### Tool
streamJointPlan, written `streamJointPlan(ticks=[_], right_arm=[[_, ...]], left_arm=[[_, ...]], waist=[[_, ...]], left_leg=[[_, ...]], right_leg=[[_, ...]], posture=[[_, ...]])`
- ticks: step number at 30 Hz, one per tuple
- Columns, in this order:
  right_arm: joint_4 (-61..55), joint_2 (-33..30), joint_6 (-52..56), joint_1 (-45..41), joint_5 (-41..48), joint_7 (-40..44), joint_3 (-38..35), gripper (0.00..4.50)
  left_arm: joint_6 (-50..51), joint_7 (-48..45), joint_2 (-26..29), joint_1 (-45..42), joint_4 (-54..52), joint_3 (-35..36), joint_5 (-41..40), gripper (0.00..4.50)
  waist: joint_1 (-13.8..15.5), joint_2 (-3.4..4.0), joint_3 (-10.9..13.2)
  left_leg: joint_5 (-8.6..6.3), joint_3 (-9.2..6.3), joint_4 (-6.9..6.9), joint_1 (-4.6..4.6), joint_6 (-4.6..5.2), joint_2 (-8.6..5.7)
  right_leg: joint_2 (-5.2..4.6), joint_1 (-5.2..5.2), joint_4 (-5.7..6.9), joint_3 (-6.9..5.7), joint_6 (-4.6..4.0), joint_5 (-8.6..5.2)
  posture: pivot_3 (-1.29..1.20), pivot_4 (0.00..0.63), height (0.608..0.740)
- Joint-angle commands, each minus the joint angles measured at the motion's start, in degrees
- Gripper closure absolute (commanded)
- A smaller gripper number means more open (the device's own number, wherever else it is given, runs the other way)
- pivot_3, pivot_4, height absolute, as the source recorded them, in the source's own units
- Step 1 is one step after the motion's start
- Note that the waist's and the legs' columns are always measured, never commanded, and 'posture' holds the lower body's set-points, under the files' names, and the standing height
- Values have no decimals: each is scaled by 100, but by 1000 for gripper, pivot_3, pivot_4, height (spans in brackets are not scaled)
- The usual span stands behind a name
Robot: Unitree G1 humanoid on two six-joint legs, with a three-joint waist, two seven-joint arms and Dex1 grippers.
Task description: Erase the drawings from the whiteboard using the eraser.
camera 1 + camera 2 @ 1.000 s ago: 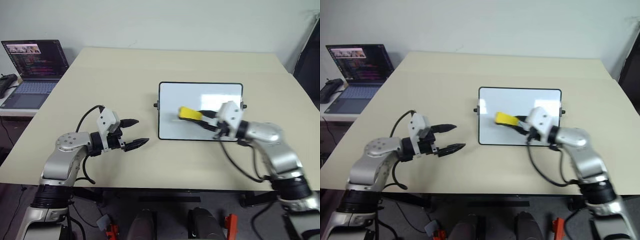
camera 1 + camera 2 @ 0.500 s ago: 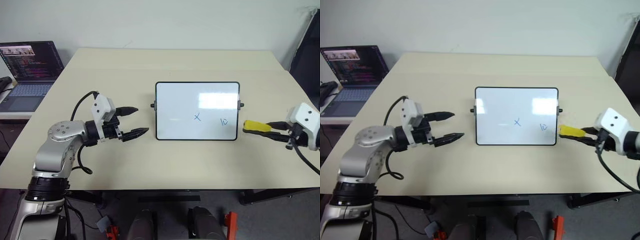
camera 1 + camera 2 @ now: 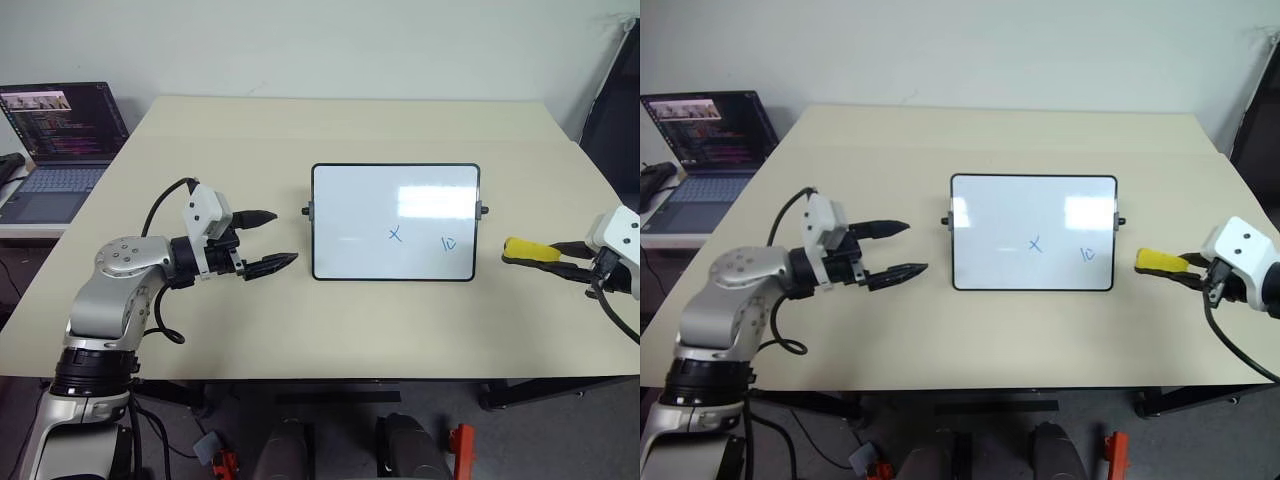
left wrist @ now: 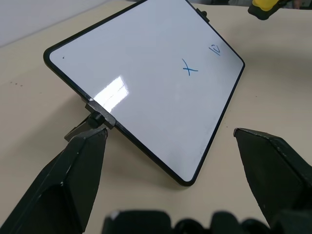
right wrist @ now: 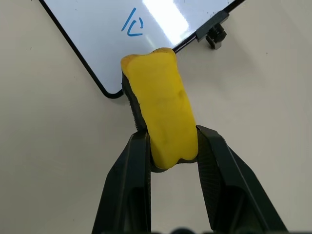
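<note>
The two head views look forward and down from above the near edge of the beige rectangular table point(image 3: 300, 330), taking in most of its top. The left wrist view sits low and close, facing the small black-framed whiteboard point(image 4: 146, 92) obliquely. The right wrist view looks down from close, probably steeply, on that board's corner, which all views share.

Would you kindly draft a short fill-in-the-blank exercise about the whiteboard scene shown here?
1. The right end effector is shut on the ____ eraser.
2. The marks on the whiteboard are an x and a "10", drawn in ____ ink.
3. The left end effector is ____ and holds nothing.
4. Beyond the table's left edge sits an open ____.

Missing words: yellow; blue; open; laptop
</note>
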Motion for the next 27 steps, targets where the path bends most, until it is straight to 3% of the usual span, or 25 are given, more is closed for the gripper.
streamJointPlan(ticks=[1, 5, 10, 13, 18, 27], right_arm=[[-151, -7, -6, -81, 19, -58, -79, 3533], [-269, 197, 56, -330, 222, -157, -80, 3533], [-359, 1321, -57, -1416, 77, -1085, 538, 3533], [-3, 1931, -351, -1744, -558, -1812, 1026, 3533], [434, 2923, -722, -2097, -763, -2405, 1378, 3533], [1623, 3601, -1303, -2378, -1035, -2552, 1795, 3533]], left_arm=[[13, -30, 89, -154, -273, 27, -35, 0], [24, -65, 70, -165, -270, 42, -69, 0], [-11, -72, -14, -160, -218, -50, -33, 0], [-38, -104, -44, -151, -187, -113, -25, 0], [-53, -159, -43, -168, -164, -161, 0, 0], [79, -97, -80, -6, -410, -151, -79, 0]], waist=[[0, 0, 0], [-7, 0, 0], [-56, 0, 0], [-35, -2, 0], [5, 0, 1], [-4, 0, 0]], left_leg=[[0, 0, 0, 0, 0, 0], [0, 0, 1, 1, 0, 0], [0, 2, 5, 7, 0, 3], [1, 0, 6, 5, -1, 0], [1, -2, 5, -1, -1, -4], [1, -4, 4, 0, -1, -4]], right_leg=[[0, 0, 0, 0, 0, 0], [0, 0, 1, 0, -4, 3], [2, 1, 9, 2, 1, 5], [2, 2, 9, 3, -4, 12], [-1, -3, 10, 3, -11, 17], [-1, -2, 12, 1, -11, 18]], posture=[[0, 150, 740], [0, 150, 740], [0, 150, 740], [0, 150, 740], [0, 150, 740], [0, 150, 740]])
